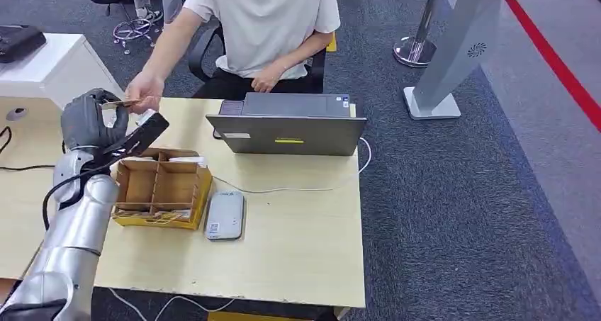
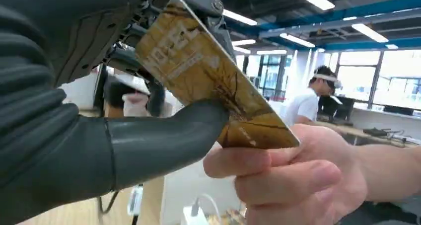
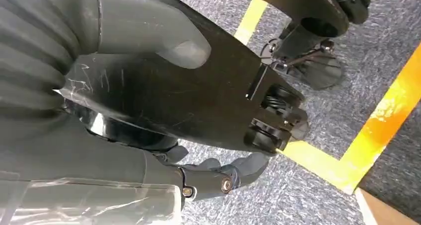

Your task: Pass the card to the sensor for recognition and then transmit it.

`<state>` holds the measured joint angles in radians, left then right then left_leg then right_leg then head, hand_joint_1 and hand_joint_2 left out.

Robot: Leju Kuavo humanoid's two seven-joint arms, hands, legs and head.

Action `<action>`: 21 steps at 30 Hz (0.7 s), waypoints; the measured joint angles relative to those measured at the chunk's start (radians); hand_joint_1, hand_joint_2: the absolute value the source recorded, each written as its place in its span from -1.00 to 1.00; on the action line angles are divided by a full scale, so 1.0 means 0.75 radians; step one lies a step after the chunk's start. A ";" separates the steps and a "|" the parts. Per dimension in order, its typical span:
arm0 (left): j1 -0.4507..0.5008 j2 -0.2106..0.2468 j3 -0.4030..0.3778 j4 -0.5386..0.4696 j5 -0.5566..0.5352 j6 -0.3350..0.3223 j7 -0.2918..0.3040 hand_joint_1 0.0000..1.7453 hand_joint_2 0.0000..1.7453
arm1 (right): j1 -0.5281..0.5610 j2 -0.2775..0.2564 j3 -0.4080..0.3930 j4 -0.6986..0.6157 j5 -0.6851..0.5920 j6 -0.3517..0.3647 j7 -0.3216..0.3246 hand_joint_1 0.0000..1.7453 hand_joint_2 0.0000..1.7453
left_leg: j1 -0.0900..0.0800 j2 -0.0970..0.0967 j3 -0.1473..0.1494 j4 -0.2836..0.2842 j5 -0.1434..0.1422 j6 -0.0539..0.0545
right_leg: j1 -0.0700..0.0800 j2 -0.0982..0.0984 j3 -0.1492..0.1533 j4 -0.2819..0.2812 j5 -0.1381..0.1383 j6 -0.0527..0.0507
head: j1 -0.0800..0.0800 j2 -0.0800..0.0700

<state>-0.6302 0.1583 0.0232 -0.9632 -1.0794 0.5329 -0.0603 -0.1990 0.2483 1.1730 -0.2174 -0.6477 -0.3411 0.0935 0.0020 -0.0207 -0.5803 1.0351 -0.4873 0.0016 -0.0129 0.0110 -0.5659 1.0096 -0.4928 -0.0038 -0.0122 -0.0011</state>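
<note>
Your left hand (image 2: 124, 111) pinches the card (image 2: 213, 81) above the counter's (image 1: 298, 229) far edge, the person's hand (image 2: 293, 180) gripping it too — release late and it bends. The right hand (image 3: 149, 86) hangs, apparently empty.

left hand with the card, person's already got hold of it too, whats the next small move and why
Probably ease the thumb off so the left hand lets go. In the left wrist view the card is pinched by both the robot's thumb and the person's hand, whose fingers clamp its far end. Pulling away while gripping might tug or bend it.
</note>
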 joint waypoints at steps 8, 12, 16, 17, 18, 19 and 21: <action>-0.146 0.071 -0.170 0.173 -0.278 0.093 0.093 1.00 1.00 | 0.001 0.000 0.001 0.004 0.026 0.009 0.016 -1.00 1.00 | 0.000 0.000 0.000 0.000 0.000 0.000 | 0.000 0.000 0.000 0.001 0.000 0.000 | 0.000 0.000; -0.182 0.098 -0.237 0.223 -0.401 0.143 0.132 1.00 1.00 | 0.002 0.000 0.003 0.010 0.053 0.008 0.049 -1.00 1.00 | 0.000 0.000 0.000 0.000 0.000 0.000 | 0.000 0.000 0.000 0.001 0.000 0.000 | 0.000 0.000; -0.130 0.105 -0.289 0.188 -0.379 0.207 0.101 1.00 1.00 | 0.002 0.001 0.005 0.010 0.070 0.001 0.072 -1.00 1.00 | -0.001 0.001 0.000 0.000 0.000 0.000 | 0.000 0.001 0.000 0.001 0.000 0.000 | 0.000 0.000; -0.073 0.105 -0.301 0.120 -0.360 0.210 0.092 1.00 1.00 | 0.002 0.002 0.005 0.010 0.070 -0.006 0.072 -1.00 1.00 | -0.001 0.003 0.000 -0.001 0.000 0.000 | -0.001 0.003 0.000 0.001 0.000 0.000 | 0.000 0.000; -0.001 0.104 -0.316 0.033 -0.337 0.208 0.088 1.00 1.00 | 0.003 0.002 0.005 0.010 0.066 -0.013 0.072 -1.00 1.00 | -0.001 0.005 0.000 -0.001 0.000 0.000 | -0.001 0.005 0.000 0.000 0.000 0.000 | 0.000 0.000; 0.082 0.103 -0.334 -0.060 -0.313 0.207 0.078 1.00 1.00 | 0.003 0.002 0.005 0.010 0.063 -0.023 0.071 -1.00 1.00 | -0.001 0.006 0.000 -0.001 -0.001 0.000 | -0.001 0.006 0.000 0.000 0.000 0.000 | 0.001 0.000; 0.264 0.103 -0.369 -0.227 -0.318 0.209 0.097 1.00 1.00 | 0.004 0.002 0.005 0.010 0.060 -0.038 0.071 -1.00 1.00 | -0.001 0.008 0.000 -0.001 -0.003 0.000 | -0.001 0.007 -0.001 -0.001 -0.001 0.000 | 0.001 0.000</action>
<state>-0.4322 0.2358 -0.2538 -1.1333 -1.3176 0.6893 0.0123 -0.1960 0.2499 1.1765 -0.2098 -0.6031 -0.3693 0.1469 0.0010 -0.0148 -0.5806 1.0344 -0.4893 0.0018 -0.0138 0.0166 -0.5669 1.0088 -0.4932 -0.0038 -0.0118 -0.0011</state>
